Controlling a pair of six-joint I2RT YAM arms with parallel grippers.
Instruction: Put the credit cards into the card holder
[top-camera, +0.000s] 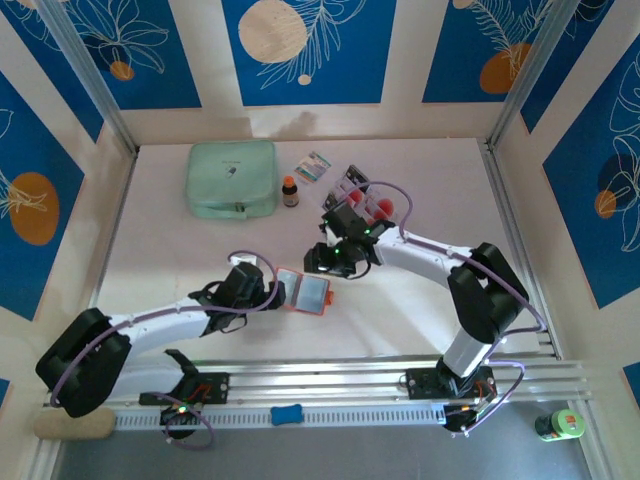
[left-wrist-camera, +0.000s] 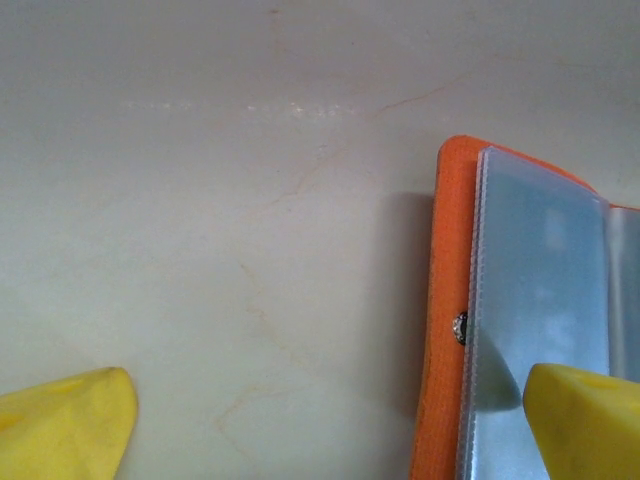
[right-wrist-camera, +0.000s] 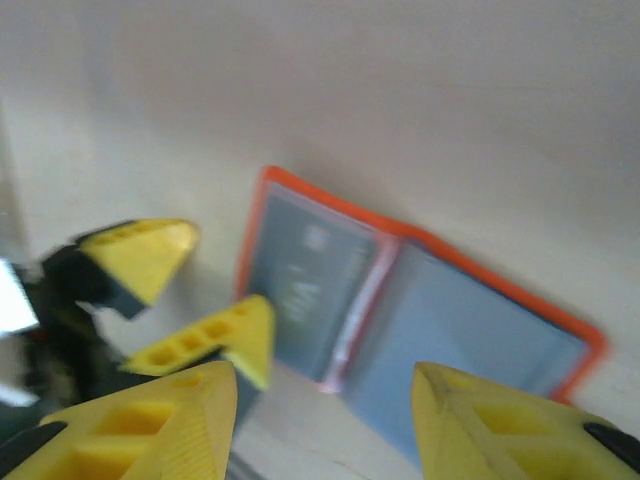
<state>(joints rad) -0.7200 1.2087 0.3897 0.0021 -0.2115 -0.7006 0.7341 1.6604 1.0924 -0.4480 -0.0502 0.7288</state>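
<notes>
The holder (top-camera: 307, 292) lies open on the surface (top-camera: 200, 250), pockets up. The left jaws stand fully wide and empty, one fingertip (left-wrist-camera: 585, 420) over the holder's left page. The right jaws hover beside it, half open, with nothing between them. The cards (top-camera: 372, 207) lie farther back.

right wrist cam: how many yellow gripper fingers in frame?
4. Two belong to the right gripper, at bottom left and bottom right. Two belong to the left gripper, at left: one beside the card holder, one overlapping its left page. None look hidden.
</notes>
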